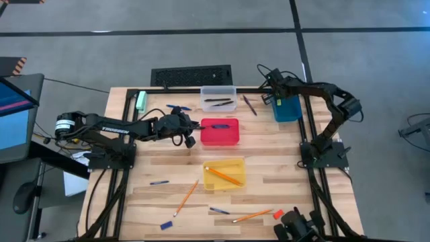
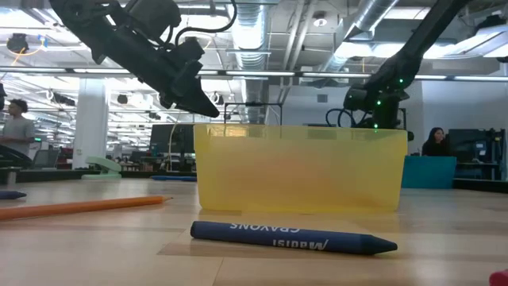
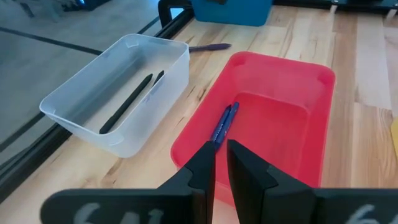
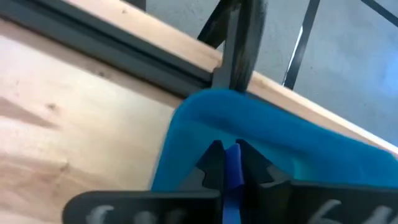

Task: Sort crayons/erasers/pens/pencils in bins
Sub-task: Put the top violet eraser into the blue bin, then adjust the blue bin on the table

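Note:
My left gripper (image 3: pixel 221 163) hovers open by a narrow gap and empty over the near-left end of the red bin (image 1: pixel 220 132). Two blue pens lie on the floor of that bin (image 3: pixel 280 118). Two dark pens (image 3: pixel 127 102) lie in the clear bin (image 1: pixel 218 99). My right gripper (image 4: pixel 227 163) is over the blue bin (image 1: pixel 287 108), shut on a blue crayon. An orange pencil (image 1: pixel 224 176) lies in the yellow bin (image 1: pixel 235 163). Pencils (image 1: pixel 186 198), crayons (image 1: pixel 159 182), a pen (image 1: pixel 218 210) and an orange-red eraser (image 1: pixel 278 214) lie loose on the near table. My right gripper pinches a blue crayon (image 4: pixel 232 186) between its two fingers. The stick runs along the fingers, back toward the wrist. It is held low, at the blue bin's rim (image 4: pixel 205 106). Which part of the crayon is held does not show.
A purple pen (image 1: pixel 250 105) lies between the clear and blue bins. A pale green block (image 1: pixel 141 101) sits at the far left, with a blue item (image 1: pixel 178 109) nearby. In the low view a blue crayon (image 2: pixel 294 237) lies before the yellow bin (image 2: pixel 300 168). People stand in the room behind.

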